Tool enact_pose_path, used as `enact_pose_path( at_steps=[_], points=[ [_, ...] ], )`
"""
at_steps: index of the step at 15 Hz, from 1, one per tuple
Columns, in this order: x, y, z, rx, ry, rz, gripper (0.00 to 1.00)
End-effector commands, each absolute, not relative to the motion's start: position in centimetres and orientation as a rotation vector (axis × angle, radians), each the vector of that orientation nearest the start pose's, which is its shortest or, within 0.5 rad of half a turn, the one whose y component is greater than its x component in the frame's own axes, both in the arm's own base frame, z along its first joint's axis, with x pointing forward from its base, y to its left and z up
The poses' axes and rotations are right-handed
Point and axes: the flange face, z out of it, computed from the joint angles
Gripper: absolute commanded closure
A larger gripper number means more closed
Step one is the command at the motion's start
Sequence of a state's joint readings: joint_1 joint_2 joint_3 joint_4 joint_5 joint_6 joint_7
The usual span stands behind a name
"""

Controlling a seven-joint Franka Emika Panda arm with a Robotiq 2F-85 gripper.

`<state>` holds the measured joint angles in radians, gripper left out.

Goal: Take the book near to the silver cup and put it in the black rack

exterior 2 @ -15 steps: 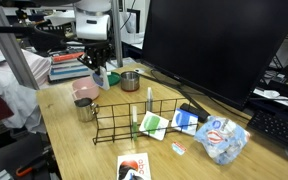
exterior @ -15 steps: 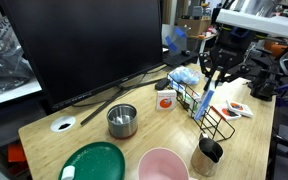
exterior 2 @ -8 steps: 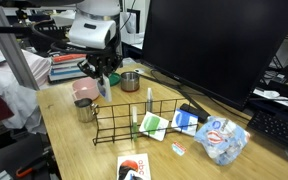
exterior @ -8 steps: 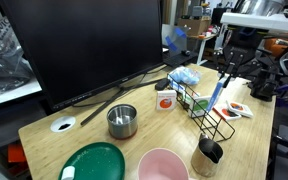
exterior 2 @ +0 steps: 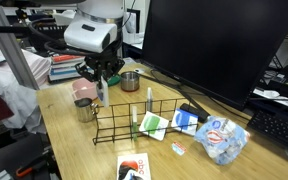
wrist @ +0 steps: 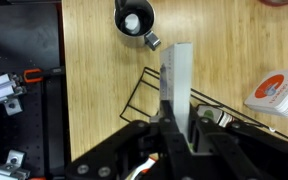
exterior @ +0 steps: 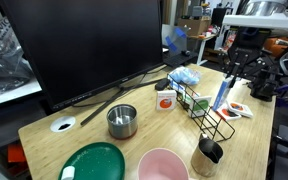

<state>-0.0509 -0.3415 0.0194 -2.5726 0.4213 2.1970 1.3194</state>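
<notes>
My gripper is shut on the thin white and light-blue book and holds it upright, just above the near end of the black wire rack. In the other exterior view the gripper holds the book above the silver cup and the rack's end. In the wrist view the book stands out from between my fingers, over the rack's wires. The silver cup stands beyond it, and also shows in an exterior view.
A steel pot, a pink bowl and a green plate stand on the wooden table. Red-and-white cards lie beside the rack. A large monitor stands behind. A crumpled bag lies near the rack.
My gripper has carried the upright book sideways towards the rack's side by the red-and-white cards, a little lower than before. The grip has not changed.
</notes>
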Motion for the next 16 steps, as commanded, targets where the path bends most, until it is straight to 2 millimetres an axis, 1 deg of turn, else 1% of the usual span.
enact_pose_path(
  at_steps=[1, 2, 7, 11, 16],
  points=[
    [41.2, 0.1, 38.1, -1.999, 2.073, 0.326, 0.85],
    [41.2, 0.1, 38.1, -1.999, 2.073, 0.326, 0.96],
    [41.4, -2.2, 37.7, -1.925, 2.131, 0.337, 0.96],
    [41.9, -4.2, 36.4, -1.865, 2.201, 0.348, 0.96],
    [43.1, -5.7, 34.4, -1.795, 2.322, 0.32, 0.96]
  ],
)
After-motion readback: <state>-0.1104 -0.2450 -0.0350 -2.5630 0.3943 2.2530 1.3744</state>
